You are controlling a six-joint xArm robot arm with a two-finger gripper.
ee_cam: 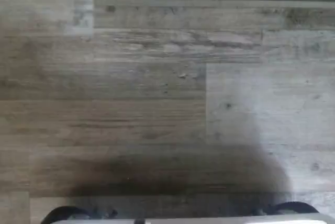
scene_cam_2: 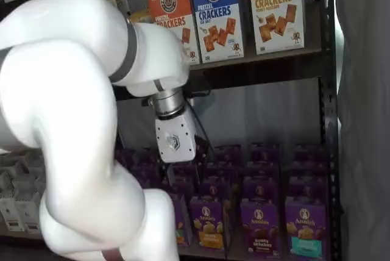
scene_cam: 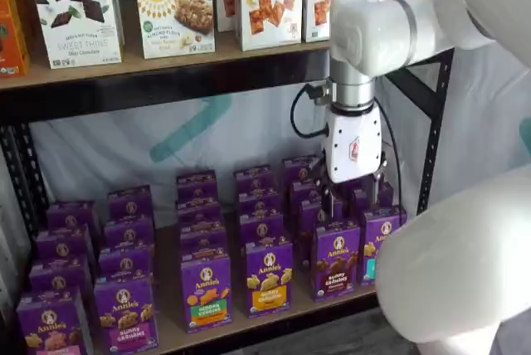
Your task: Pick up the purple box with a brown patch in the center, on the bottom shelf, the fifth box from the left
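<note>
Purple box: front row of bottom shelf, label outward for picking. Gripper at its 12 o'clock; jaw state indiscernible.

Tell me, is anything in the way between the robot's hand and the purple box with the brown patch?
Nothing visible blocks it. The white hand hangs over the floor in front of the shelf, and the small purple carton with the brown band stands in the front row, its top uncovered.

Even, soft indoor light — the wrist view is blurry, with a broad dark shadow across the grey floor. Both shelf views are slightly soft, without glare.
</note>
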